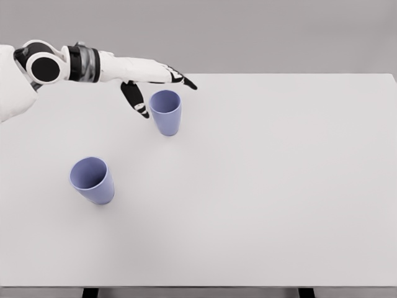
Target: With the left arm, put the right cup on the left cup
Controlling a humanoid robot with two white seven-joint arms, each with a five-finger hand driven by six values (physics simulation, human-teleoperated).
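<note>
Head view: my left hand (152, 81) hangs open beside the far right cup (165, 112), ungrasped; closing off-centre could topple it away from the near left cup (92, 180).

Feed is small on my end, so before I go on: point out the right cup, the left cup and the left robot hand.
right cup (166, 118): head view, on its outer side wall.
left cup (97, 189): head view, on its outer side wall.
left robot hand (149, 77): head view, middle of the hand, beside the right cup's rim.

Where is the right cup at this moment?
In the head view, the right cup stands upright on the table, upper left of centre, just right of the open left robot hand; the left cup stands nearer, lower left.
</note>
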